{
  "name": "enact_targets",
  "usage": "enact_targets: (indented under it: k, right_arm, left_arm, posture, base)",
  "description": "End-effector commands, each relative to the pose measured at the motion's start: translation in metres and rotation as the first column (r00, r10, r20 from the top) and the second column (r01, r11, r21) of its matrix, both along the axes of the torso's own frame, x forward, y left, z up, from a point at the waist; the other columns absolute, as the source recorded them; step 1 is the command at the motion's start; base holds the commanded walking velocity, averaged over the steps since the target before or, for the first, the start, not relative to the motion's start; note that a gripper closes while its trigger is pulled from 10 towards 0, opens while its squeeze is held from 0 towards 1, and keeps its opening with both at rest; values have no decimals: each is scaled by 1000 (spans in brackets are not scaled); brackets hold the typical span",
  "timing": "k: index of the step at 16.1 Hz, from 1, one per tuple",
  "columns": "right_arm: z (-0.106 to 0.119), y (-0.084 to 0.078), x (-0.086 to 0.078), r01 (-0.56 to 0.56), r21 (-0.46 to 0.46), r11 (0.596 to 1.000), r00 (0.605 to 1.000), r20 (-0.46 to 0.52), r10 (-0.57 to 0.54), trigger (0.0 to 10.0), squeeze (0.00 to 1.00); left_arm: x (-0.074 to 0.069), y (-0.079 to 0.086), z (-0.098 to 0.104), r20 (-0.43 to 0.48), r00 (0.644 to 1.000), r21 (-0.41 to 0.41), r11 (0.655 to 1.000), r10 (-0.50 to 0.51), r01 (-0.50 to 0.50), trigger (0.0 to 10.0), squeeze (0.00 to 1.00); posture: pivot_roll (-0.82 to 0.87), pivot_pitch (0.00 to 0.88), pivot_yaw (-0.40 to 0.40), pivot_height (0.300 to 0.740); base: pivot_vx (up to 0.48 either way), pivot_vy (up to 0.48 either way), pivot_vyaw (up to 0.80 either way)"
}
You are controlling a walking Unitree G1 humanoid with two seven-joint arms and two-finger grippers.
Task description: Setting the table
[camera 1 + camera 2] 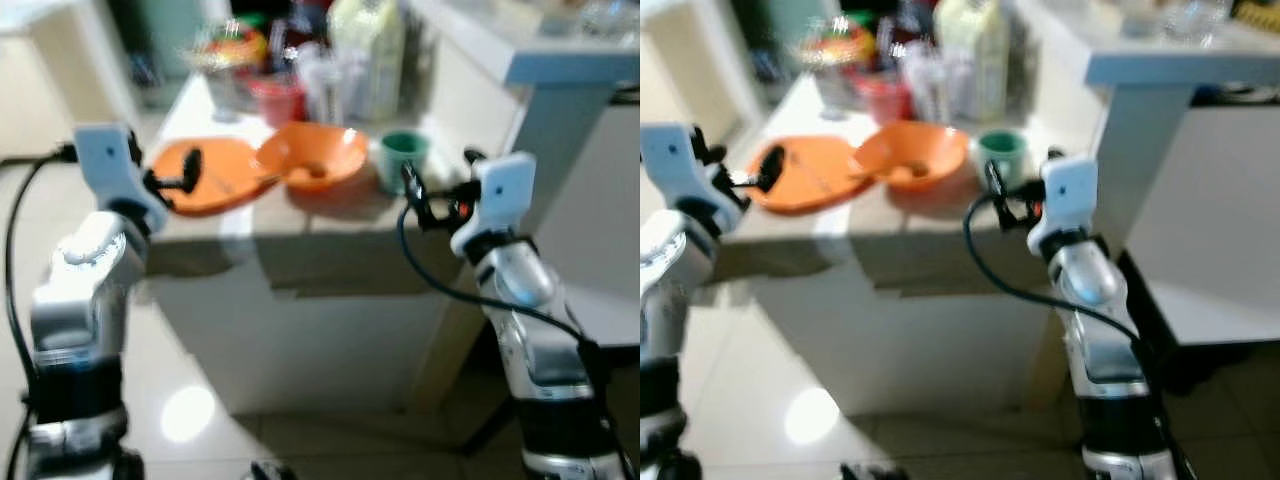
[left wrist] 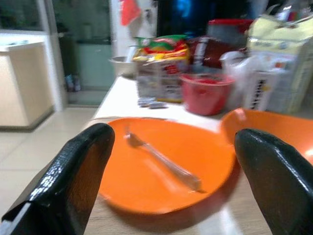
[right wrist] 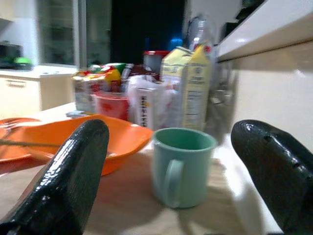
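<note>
Crowding the white counter [image 1: 330, 270] above glossy floor tiles [image 1: 190, 400], clutter backs an orange plate [image 1: 205, 175]; both fingers spread open.

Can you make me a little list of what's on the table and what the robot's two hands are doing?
plate: orange plate, on the table
fork: fork lying on the plate
bowl: orange bowl, next to the plate
mug: green mug, upright, empty-handed
left gripper: open, facing the plate
right gripper: open, facing the mug
</note>
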State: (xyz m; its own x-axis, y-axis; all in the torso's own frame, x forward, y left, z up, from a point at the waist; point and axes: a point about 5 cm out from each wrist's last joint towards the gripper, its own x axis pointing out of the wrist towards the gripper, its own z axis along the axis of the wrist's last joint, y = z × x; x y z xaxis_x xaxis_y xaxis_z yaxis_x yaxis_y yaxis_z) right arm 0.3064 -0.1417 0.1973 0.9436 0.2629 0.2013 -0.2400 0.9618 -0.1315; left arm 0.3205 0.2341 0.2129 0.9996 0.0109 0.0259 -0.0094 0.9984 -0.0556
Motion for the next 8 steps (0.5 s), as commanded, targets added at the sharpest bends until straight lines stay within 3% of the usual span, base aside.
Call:
enact_targets:
  k: [1, 3, 5, 7, 8]
  right_arm:
    - [4, -1, -3, 9, 2, 1000, 1000, 8, -9, 10000, 0]
    - [5, -2, -6, 16, 2, 1000, 1000, 6, -16, 10000, 0]
    - [3, -4, -10, 30, -4, 1000, 1000, 1, -30, 10000, 0]
    - [-3, -6, -13, 43, -8, 999, 999, -3, -43, 10000, 0]
    - [-15, -12, -19, 55, -14, 998, 998, -27, -56, 10000, 0]
  left_arm:
    - [11, 5, 1, -22, 1000, -1, 1000, -9, 9, 10000, 0]
    - [21, 14, 6, -18, 1000, 29, 999, 13, -12, 10000, 0]
    - [23, 2, 13, 18, 1000, 8, 1000, -12, 12, 10000, 0]
    - [17, -13, 6, 48, 997, -77, 995, -57, 61, 10000, 0]
    - [8, -17, -7, 55, 997, -128, 990, -54, 61, 10000, 0]
  posture:
    - [-154, 0, 75, 740]
    - [-173, 0, 84, 740]
    - [-189, 0, 93, 740]
    - [-193, 0, 91, 740]
    - [-193, 0, 89, 740]
  base:
    - [0, 0, 0]
    - [0, 0, 0]
    - [0, 0, 0]
    - [0, 0, 0]
    - [0, 0, 0]
